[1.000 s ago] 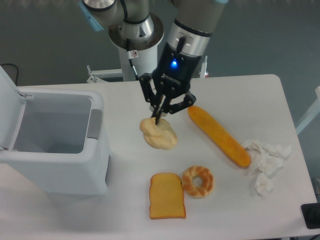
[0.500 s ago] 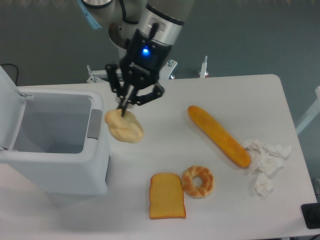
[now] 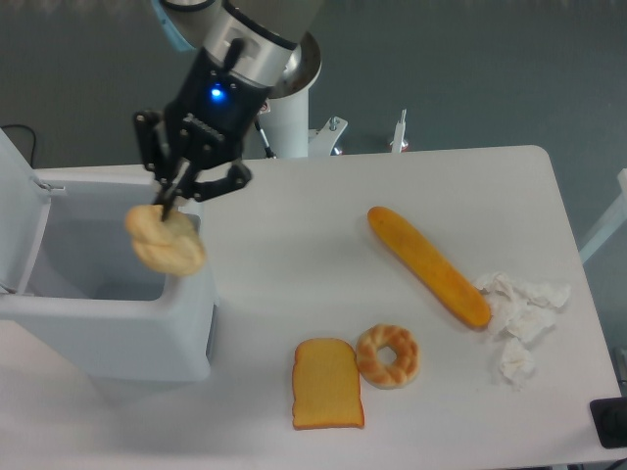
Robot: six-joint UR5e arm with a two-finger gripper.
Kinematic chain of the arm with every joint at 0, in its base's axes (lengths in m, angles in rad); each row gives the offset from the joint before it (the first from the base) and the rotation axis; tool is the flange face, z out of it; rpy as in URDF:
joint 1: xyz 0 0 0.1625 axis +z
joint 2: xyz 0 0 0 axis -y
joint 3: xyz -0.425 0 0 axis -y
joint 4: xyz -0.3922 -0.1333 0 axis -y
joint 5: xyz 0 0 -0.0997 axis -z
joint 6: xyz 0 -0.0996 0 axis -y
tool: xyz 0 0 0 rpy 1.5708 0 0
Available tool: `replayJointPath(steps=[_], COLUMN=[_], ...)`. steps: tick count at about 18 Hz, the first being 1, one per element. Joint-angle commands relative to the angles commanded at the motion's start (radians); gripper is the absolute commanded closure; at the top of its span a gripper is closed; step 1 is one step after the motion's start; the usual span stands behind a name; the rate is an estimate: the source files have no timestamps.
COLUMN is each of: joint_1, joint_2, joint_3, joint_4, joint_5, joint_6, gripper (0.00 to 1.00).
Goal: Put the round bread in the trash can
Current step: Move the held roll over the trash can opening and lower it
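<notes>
My gripper (image 3: 172, 204) is shut on the top of the round bread (image 3: 165, 242), a pale yellow-beige lumpy bun. The bread hangs in the air over the right side of the open trash can (image 3: 103, 328), just inside its right rim. The trash can is a white-grey boxy bin at the left of the table, with its lid (image 3: 18, 211) tipped up and back on the left. Its inside looks empty.
On the white table (image 3: 294, 255) lie a long baguette (image 3: 428, 265), a brown twisted ring bread (image 3: 388, 355), a square toast slice (image 3: 326, 383) and crumpled white paper (image 3: 519, 313) at the right. The arm's base post (image 3: 285, 117) stands behind the table.
The gripper has carried the round bread leftward from the table's middle to above the trash can's opening. The other items have not moved.
</notes>
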Motion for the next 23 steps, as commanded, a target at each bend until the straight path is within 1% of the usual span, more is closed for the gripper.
replayJointPath(steps=[2,6,8,13,15,22,23], joint_1=[-0.02,-0.034,-0.04,-0.048,-0.048,-0.061,-0.066], joint_2=[0.002,0.029,0.031,0.025,0.023,0.015,0.014], joint_3=[-0.003,-0.06,-0.074,-0.078,-0.077,-0.084,-0.084], joint_4=[-0.005,0.002,0.002,0.003,0.003,0.008,0.009], joint_5=[0.002,0.002,0.002,0.002,0.002,0.003,0.005], joint_6=[-0.002,0.002,0.002,0.0,0.002,0.003,0.008], gripper=[0.96,0.95,0.93,0.92,0.89,0.84,0.8])
